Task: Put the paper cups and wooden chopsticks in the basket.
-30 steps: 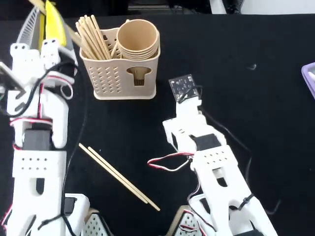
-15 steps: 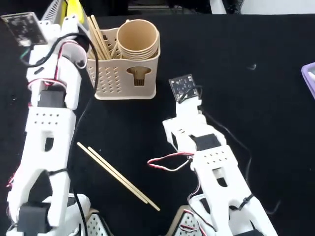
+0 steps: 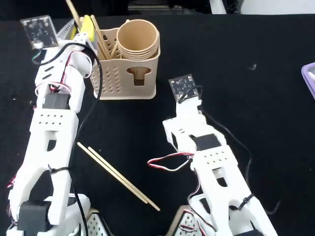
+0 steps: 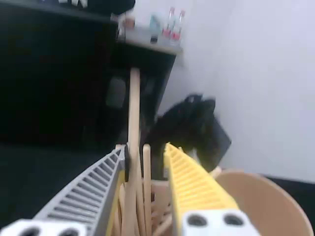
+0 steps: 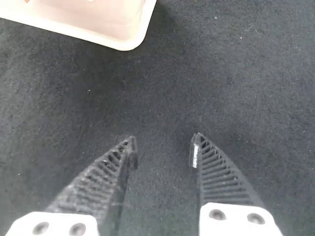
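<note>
A beige perforated basket (image 3: pixel 125 78) stands at the back of the black table, holding a stack of paper cups (image 3: pixel 139 37) and several wooden chopsticks (image 3: pixel 101 42). My left gripper (image 3: pixel 81 24) hovers over the basket's left compartment, opening around a chopstick (image 3: pixel 73 11) that points up and back. In the left wrist view that chopstick (image 4: pixel 133 123) runs between the grey and yellow fingers of the left gripper (image 4: pixel 142 152), with a cup rim (image 4: pixel 256 206) beside it. Two chopsticks (image 3: pixel 118 177) lie on the table between the arms. My right gripper (image 5: pixel 162 147) is open above bare cloth, near a basket corner (image 5: pixel 98 24).
A purple object (image 3: pixel 310 76) shows at the table's right edge. The right arm (image 3: pixel 197 142) stands just right of the loose chopsticks. Open black cloth spreads right of the basket.
The left arm has swung right from the table's left edge, bringing the held chopstick over the basket. The right arm has stayed still.
</note>
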You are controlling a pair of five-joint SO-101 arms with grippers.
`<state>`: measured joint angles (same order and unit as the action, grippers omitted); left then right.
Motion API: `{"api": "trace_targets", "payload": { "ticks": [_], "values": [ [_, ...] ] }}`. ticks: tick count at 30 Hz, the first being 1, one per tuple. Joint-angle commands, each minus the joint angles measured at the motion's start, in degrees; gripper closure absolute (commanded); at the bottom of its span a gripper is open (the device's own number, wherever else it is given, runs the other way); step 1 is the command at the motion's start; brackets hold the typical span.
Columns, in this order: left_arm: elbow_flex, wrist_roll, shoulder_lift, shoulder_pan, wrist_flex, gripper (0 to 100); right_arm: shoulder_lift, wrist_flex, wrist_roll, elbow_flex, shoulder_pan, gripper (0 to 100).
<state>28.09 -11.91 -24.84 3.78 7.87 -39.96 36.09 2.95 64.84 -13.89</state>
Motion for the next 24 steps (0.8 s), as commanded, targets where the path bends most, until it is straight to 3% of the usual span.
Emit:
{"api": "trace_targets", "payload": {
  "ticks": [1, 8, 16, 18, 21, 24],
  "values": [
    [-11.47, 0.00, -0.18, -0.66, 11.69, 85, -2.15, -1.41, 0.18, -0.48, 0.44, 81.5],
    [-25.27, -3.08, -0.35, -0.13, 31.65, 85, -2.15, -1.41, 0.18, -0.48, 0.44, 81.5],
    [-33.27, -3.69, -0.26, -0.13, 74.81, 85, -2.15, -1.49, 0.18, -0.31, 0.44, 81.5],
    [-31.52, -7.21, -0.18, -0.40, 83.60, 84, -2.07, -1.49, 0.18, -0.40, 0.44, 81.5],
    [-25.98, -14.77, -0.26, -0.31, 91.78, 84, -1.98, -1.49, 0.18, -0.40, 0.44, 81.5],
    [-18.59, -18.81, -0.35, -0.31, 92.84, 84, -1.98, -1.49, 0.18, -0.40, 0.44, 81.5]
  ]
}}
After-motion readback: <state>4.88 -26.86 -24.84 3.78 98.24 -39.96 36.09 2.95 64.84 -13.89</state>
